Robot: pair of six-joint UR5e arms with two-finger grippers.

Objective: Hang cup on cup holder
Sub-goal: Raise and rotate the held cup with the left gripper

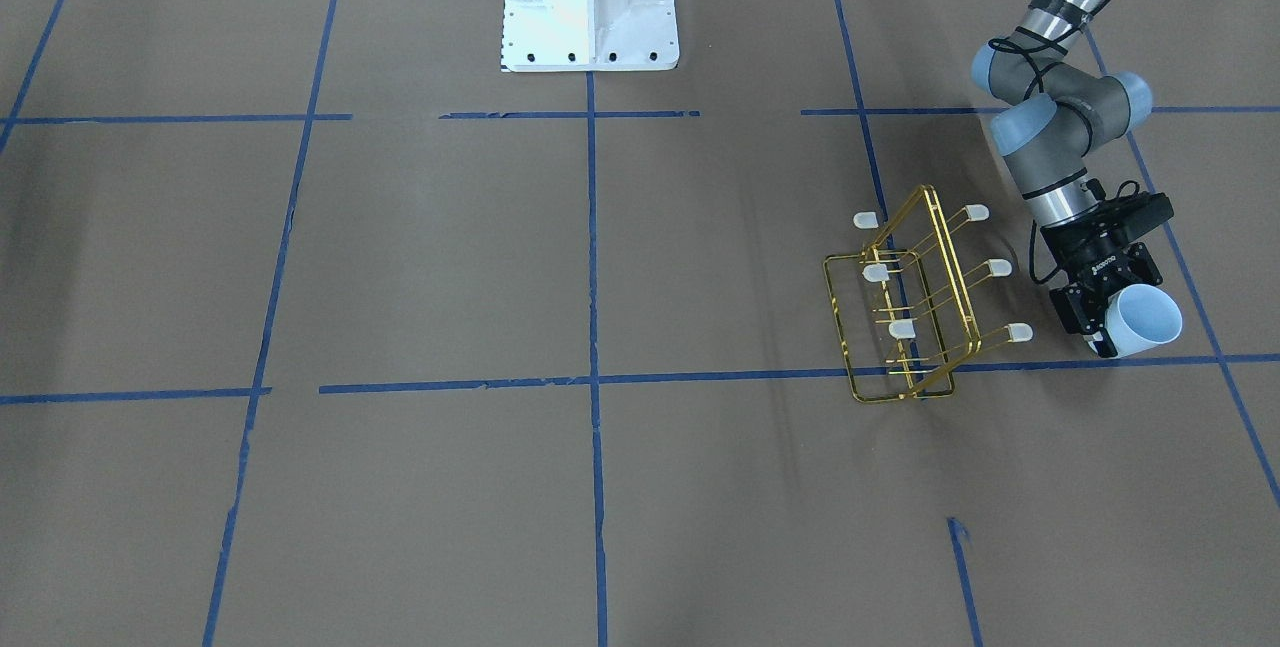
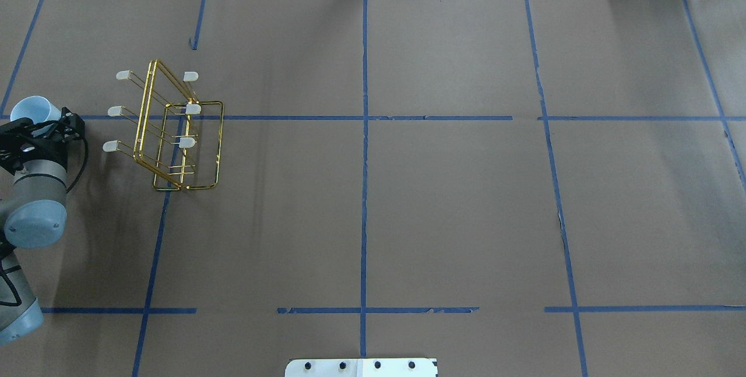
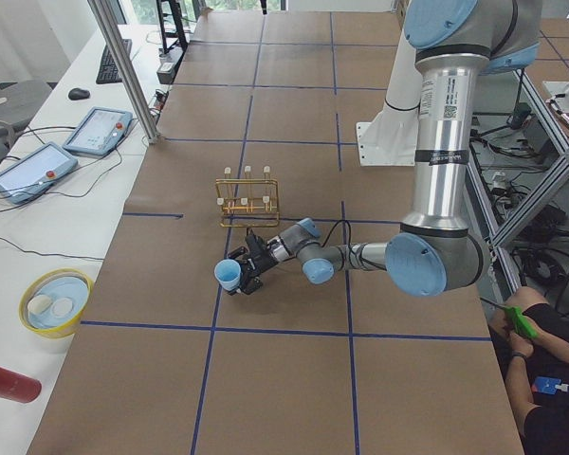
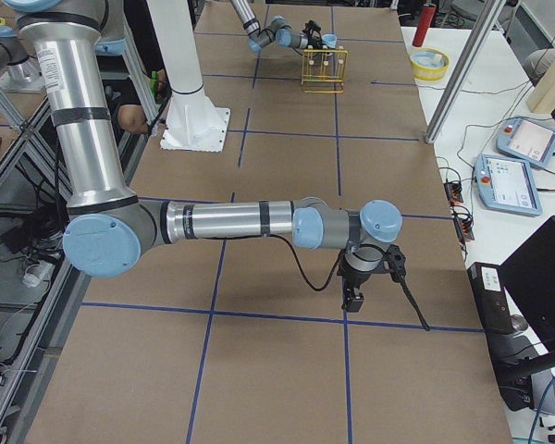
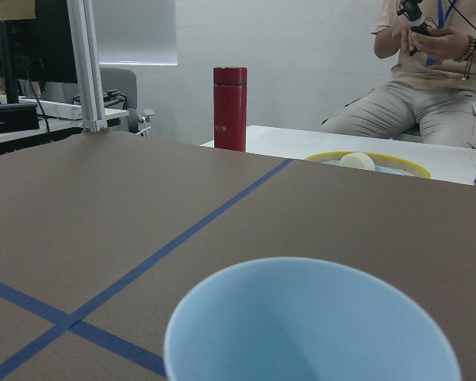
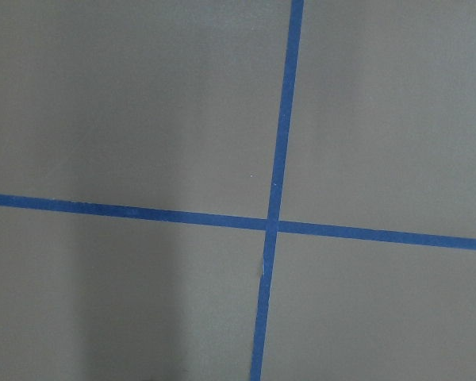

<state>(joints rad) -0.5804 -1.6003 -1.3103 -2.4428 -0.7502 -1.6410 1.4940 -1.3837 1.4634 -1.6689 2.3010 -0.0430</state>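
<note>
The pale-blue cup (image 1: 1150,322) stands on the table between the open fingers of my left gripper (image 1: 1100,312), its mouth up. It also shows in the overhead view (image 2: 29,110) and fills the bottom of the left wrist view (image 5: 309,317). The gold wire cup holder (image 1: 910,307) stands on the table, and all its white-capped prongs are bare. In the overhead view the left gripper (image 2: 38,126) is to the left of the holder (image 2: 169,126), a short gap from its nearest prong tips. My right gripper (image 4: 354,298) hangs low over the table far away; I cannot tell if it is open.
The white robot base (image 1: 590,2) stands at mid-table. A yellow bowl (image 3: 55,301) and a red bottle (image 5: 229,109) are on the side table beyond the left end. A seated person (image 5: 428,79) is behind them. Blue tape lines cross the brown table.
</note>
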